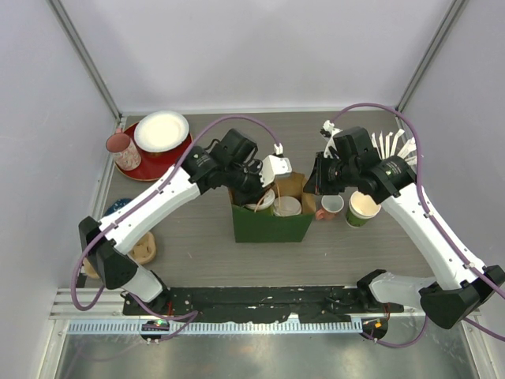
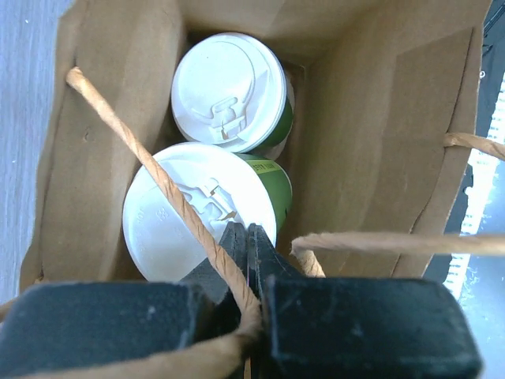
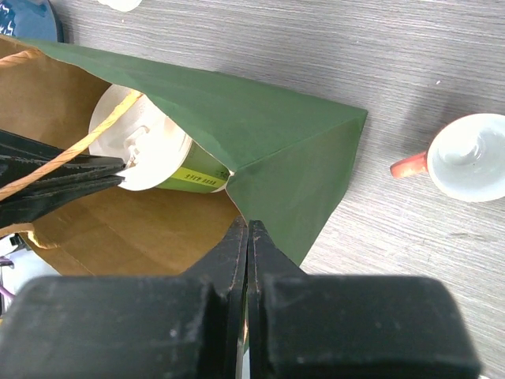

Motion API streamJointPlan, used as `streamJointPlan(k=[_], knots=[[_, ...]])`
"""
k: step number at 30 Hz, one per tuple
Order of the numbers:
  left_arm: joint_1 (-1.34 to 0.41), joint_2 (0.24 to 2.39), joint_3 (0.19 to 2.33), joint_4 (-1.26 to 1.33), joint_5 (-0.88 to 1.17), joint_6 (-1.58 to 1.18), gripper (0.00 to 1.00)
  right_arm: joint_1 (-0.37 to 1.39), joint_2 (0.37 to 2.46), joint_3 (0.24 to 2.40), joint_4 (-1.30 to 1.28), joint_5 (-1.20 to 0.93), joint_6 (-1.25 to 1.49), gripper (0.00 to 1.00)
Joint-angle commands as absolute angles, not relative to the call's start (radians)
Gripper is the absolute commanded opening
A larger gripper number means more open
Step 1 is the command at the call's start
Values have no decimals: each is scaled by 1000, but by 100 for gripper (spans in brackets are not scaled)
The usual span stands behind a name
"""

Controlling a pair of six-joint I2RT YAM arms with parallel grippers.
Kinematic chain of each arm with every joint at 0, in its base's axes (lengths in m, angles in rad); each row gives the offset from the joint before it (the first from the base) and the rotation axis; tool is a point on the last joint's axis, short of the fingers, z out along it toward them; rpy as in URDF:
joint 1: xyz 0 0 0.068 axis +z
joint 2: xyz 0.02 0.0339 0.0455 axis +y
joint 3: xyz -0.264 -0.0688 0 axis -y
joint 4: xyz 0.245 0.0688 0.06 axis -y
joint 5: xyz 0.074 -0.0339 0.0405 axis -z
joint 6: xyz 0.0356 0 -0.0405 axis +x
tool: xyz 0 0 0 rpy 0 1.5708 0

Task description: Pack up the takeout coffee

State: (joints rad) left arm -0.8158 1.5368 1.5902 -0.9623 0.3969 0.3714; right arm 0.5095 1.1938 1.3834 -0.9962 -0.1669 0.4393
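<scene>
Seemingly light and crushable, best gripped just under the lid, two white-lidded green paper cups (image 2: 227,91) are standing inside the green paper bag (image 3: 264,150), left hand (image 2: 246,237) shut and empty beneath its twine handle (image 2: 142,154), right hand (image 3: 247,233) clamping its rim.

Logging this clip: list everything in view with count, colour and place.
green paper bag: 1, green, brown inside, table centre
twine handle: 2, tan, bag rim
lidded cups: 2, green, white lids, inside bag
small mug: 1, pink handle, right of bag
lidless cup: 1, green, right of mug
red plate: 1, red, far left
white plate: 1, white, on red plate
pink cup: 1, pink, on red plate
plastic cutlery: several, white, far right
blue object: 1, blue, left edge, mostly hidden
tan round object: 1, tan, near left arm's base
left gripper: 1, black, shut and empty, inside bag
right gripper: 1, black, shut on bag rim
</scene>
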Motion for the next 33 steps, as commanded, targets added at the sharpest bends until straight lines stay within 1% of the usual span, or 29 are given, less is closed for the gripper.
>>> streamJointPlan(k=[1,8,14,18,19,20,22,24,25,28,31,33], knots=[[-804,1557,1644,-957,408,377,0,515,1193,1408,-1005,-179,416,1],[-793,1588,1614,-876,322,380,0,514,1192,1410,-1009,-190,410,1],[-778,1618,1673,-894,376,385,0,517,1186,1408,-1015,-204,396,1],[-776,1605,1655,-897,406,394,0,517,1190,1428,-1016,-210,370,2],[-776,1603,1652,-903,413,394,0,517,1199,1440,-1015,-210,353,17],[-776,1603,1652,-914,414,394,0,517,1207,1459,-1028,-206,341,26],[-776,1600,1649,-922,422,393,0,517,1239,1537,-1057,-190,289,40],[-775,1591,1641,-923,425,396,0,517,1258,1613,-1110,-181,267,46],[-775,1589,1638,-925,426,396,0,517,1262,1632,-1124,-181,256,52],[-776,1588,1643,-943,431,397,0,517,1261,1681,-1150,-183,227,59],[-776,1583,1643,-953,433,396,0,517,1246,1721,-1138,-176,184,63],[-776,1582,1643,-956,434,396,0,515,1230,1750,-1117,-211,135,63]])
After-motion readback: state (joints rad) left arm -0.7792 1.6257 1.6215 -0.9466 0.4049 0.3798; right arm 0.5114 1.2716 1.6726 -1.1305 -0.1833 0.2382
